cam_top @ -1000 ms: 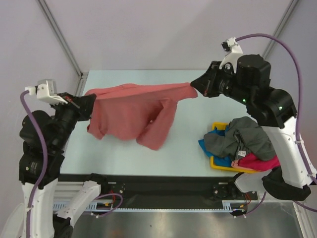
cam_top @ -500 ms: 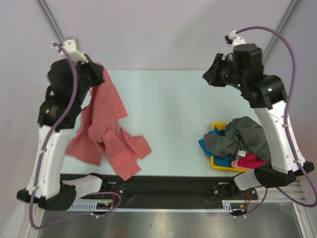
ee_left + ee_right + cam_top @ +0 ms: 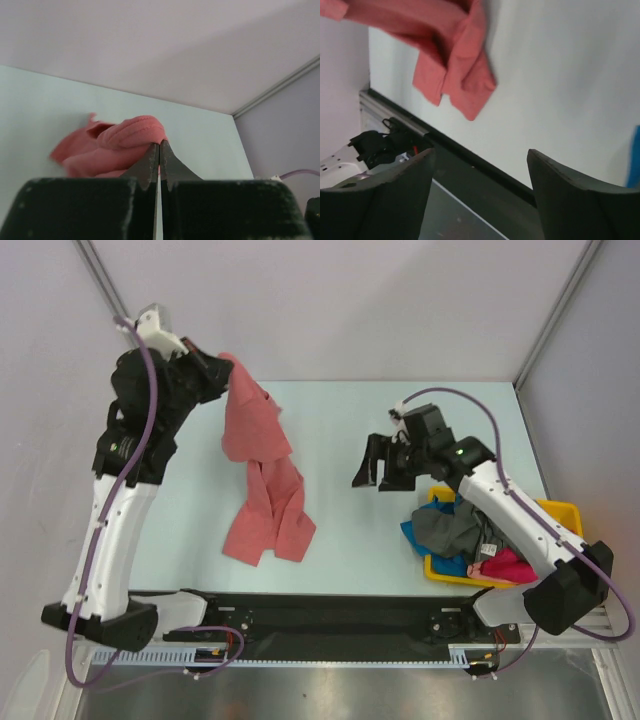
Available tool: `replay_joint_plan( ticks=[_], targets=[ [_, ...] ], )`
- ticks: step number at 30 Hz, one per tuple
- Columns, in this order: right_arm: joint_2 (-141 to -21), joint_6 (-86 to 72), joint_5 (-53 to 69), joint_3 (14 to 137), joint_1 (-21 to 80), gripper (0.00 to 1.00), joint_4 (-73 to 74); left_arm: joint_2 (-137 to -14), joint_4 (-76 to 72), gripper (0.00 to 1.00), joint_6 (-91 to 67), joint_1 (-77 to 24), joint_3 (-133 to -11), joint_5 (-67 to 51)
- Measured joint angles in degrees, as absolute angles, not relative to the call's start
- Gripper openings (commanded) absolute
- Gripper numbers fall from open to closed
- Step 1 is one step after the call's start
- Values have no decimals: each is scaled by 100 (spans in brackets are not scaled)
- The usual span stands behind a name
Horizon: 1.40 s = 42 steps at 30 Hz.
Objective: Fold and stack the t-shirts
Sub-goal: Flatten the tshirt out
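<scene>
My left gripper (image 3: 218,365) is raised high at the far left and shut on an edge of the salmon-red t-shirt (image 3: 262,470). The shirt hangs down from it, and its lower end is bunched on the table. In the left wrist view the closed fingertips (image 3: 159,146) pinch a fold of the salmon cloth (image 3: 120,142). My right gripper (image 3: 380,468) hovers open and empty over the middle of the table, well apart from the shirt. The right wrist view shows the shirt's lower end (image 3: 457,70) beyond the wide-spread fingers (image 3: 395,185).
A yellow tray (image 3: 562,512) at the right front holds a heap of shirts: dark grey (image 3: 470,525) on top, bright blue (image 3: 440,562) and magenta-pink (image 3: 515,565) beneath. The black front rail (image 3: 330,605) borders the table's near edge.
My right gripper let go of the salmon-red shirt, opened wide and dropped toward the table's middle. The left arm moved sideways, and the shirt now hangs from it alone.
</scene>
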State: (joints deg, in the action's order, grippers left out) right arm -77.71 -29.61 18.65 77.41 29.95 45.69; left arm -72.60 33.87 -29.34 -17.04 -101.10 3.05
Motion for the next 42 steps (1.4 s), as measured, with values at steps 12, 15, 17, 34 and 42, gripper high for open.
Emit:
replay_joint_plan(
  ticks=[12, 15, 17, 34, 42],
  targets=[
    [-9717, -3778, 1833, 6316, 4657, 78, 1734, -6117, 3273, 0, -3107, -1310, -8040, 250],
    [-9891, -4040, 1632, 6267, 4788, 78, 1479, -6108, 3286, 0, -3105, -1310, -7966, 255],
    [-9968, -4198, 1426, 6267, 4888, 80, 1315, -6082, 3288, 0, -3103, -1310, -7953, 257],
    [-10641, -4357, 21, 6672, 4982, 0, 1785, -5240, 3553, 0, -3046, -1310, -7481, 340],
    [-9397, -2316, -301, 8545, 2204, 14, 4154, -4910, 3570, 3, -2943, -1212, -6136, 694]
  ],
)
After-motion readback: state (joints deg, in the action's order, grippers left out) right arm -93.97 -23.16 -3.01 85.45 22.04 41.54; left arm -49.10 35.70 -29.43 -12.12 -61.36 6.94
